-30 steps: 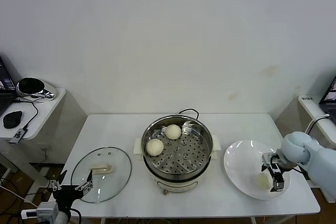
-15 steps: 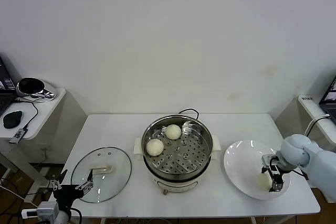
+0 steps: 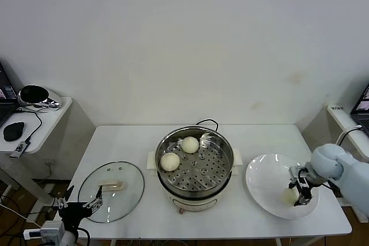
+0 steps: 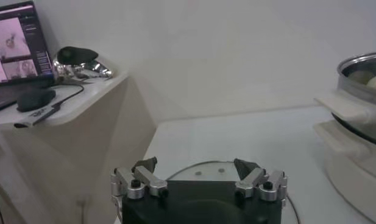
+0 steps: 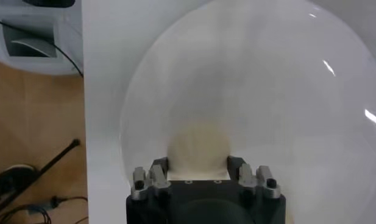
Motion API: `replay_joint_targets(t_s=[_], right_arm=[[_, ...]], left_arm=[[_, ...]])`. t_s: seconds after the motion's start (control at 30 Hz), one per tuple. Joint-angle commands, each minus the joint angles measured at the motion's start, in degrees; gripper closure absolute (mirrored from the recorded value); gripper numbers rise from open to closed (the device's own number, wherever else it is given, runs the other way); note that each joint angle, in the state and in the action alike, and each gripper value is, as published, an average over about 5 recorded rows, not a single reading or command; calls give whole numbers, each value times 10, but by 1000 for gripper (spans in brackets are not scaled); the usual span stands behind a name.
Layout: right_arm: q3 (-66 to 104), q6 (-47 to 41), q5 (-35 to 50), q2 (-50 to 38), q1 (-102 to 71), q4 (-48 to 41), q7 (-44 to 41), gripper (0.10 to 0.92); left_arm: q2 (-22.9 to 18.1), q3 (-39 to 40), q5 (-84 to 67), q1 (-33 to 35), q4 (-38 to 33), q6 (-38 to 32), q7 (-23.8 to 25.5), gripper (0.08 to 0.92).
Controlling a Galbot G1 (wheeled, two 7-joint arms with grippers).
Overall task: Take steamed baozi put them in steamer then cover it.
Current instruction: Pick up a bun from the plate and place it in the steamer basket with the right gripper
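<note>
Over the white plate [image 3: 262, 185] at the table's right end, the right gripper [image 3: 300, 193] pinches a steamed baozi [image 5: 198, 149], with the steamer [image 3: 194, 165] lying to its left; the left gripper [image 4: 198, 181] waits spread beside the cover [image 3: 110, 191].

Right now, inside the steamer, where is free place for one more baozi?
In the steamer, two baozi crowd the tray's rear-left. Its front and right side, toward the plate, are bare. The right gripper grips a third baozi.
</note>
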Motion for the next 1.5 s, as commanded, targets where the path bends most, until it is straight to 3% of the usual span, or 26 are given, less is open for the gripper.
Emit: replay_joint_targets(t_s=[0.03, 0.3, 0.5, 0.93, 1.3, 1.5], right_arm=[[-92, -6, 73, 0, 177, 11, -22, 440], [-205, 24, 186, 85, 410, -35, -96, 440], [-248, 140, 239, 182, 482, -78, -129, 440], [-286, 359, 210, 311, 489, -35, -116, 440], [-345, 489, 68, 370, 450, -11, -87, 440], [-347, 504, 0, 399, 420, -12, -73, 440]], left_arm=[[0, 1, -3, -3, 0, 0, 0, 177], [-2, -1, -4, -3, -3, 0, 0, 177], [-3, -6, -6, 0, -7, -1, -1, 177], [-15, -9, -1, 5, -6, -4, -8, 177], [-19, -20, -3, -1, -6, -5, -9, 177], [-18, -19, -3, -10, 8, -5, -10, 177]])
